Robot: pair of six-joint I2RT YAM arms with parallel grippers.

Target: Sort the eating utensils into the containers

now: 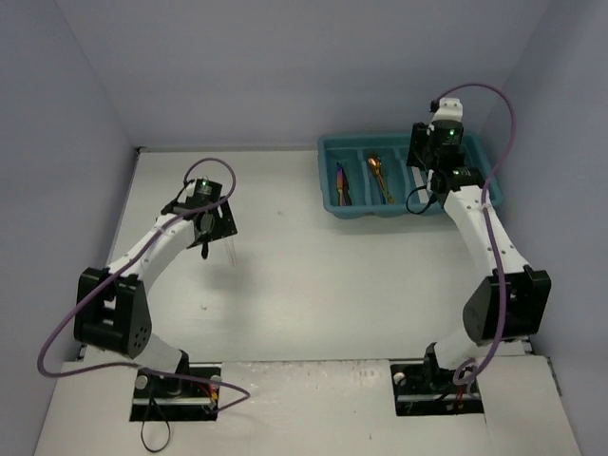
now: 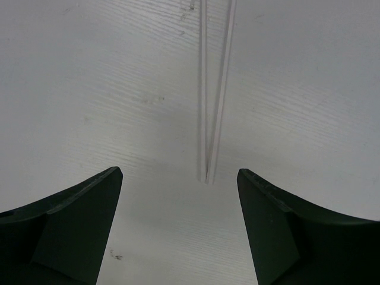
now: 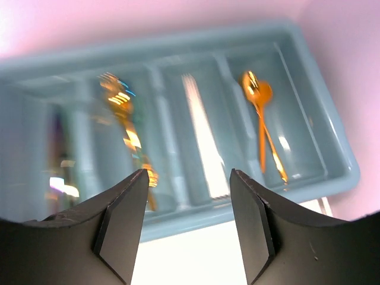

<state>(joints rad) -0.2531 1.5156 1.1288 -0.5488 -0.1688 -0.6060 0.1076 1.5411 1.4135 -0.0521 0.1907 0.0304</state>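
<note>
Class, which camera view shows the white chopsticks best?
Left wrist view: the white chopsticks lie close up on the table, ends converging. The top view shows them only as faint lines; the right wrist view misses them.

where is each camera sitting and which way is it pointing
top: above and behind the arm bases, looking down on the table; the left arm and right arm show.
left wrist: faces down at clear chopsticks on the table; the open left gripper shows.
right wrist: faces down into the teal tray; the open right gripper shows.
shared: top and right wrist both see the tray.
</note>
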